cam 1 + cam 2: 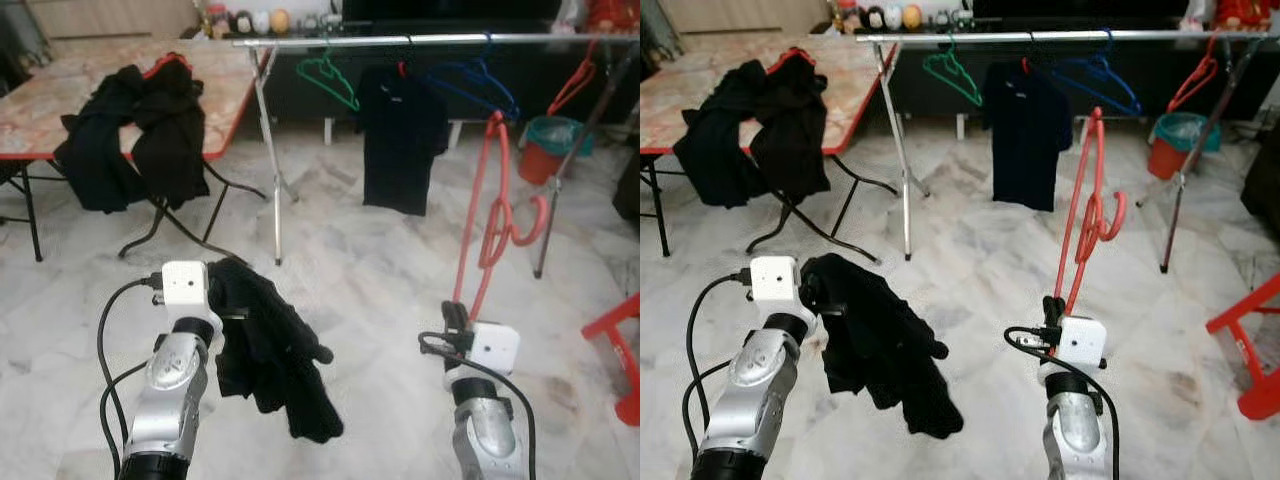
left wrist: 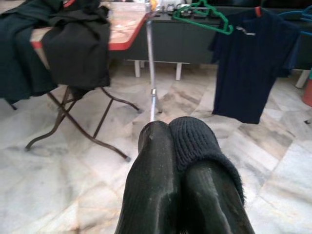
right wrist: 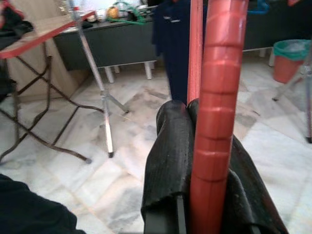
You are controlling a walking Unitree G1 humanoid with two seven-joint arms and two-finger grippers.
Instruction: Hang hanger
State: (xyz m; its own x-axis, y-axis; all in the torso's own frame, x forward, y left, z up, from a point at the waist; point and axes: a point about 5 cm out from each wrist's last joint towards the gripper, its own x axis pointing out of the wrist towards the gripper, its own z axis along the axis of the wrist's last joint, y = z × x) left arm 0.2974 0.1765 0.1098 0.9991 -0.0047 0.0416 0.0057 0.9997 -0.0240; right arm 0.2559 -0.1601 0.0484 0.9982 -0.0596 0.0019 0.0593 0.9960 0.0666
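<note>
My right gripper (image 1: 458,316) is shut on the lower end of a red plastic hanger (image 1: 490,200), which stands upright over the floor with its hook curling to the right. In the right wrist view the hanger's bar (image 3: 219,97) is clamped between the black fingers (image 3: 170,146). My left gripper (image 1: 228,305) is shut on a black garment (image 1: 275,355) that droops below it; the cloth (image 2: 197,141) lies pressed beside one finger (image 2: 153,180). The silver rack rail (image 1: 400,40) runs across the back, well beyond both grippers.
On the rail hang a green hanger (image 1: 328,75), a dark shirt (image 1: 400,140), a blue hanger (image 1: 475,80) and another red hanger (image 1: 572,85). A folding table (image 1: 60,90) with dark clothes (image 1: 135,130) stands left. A bucket (image 1: 550,140) and red stool (image 1: 620,340) are right.
</note>
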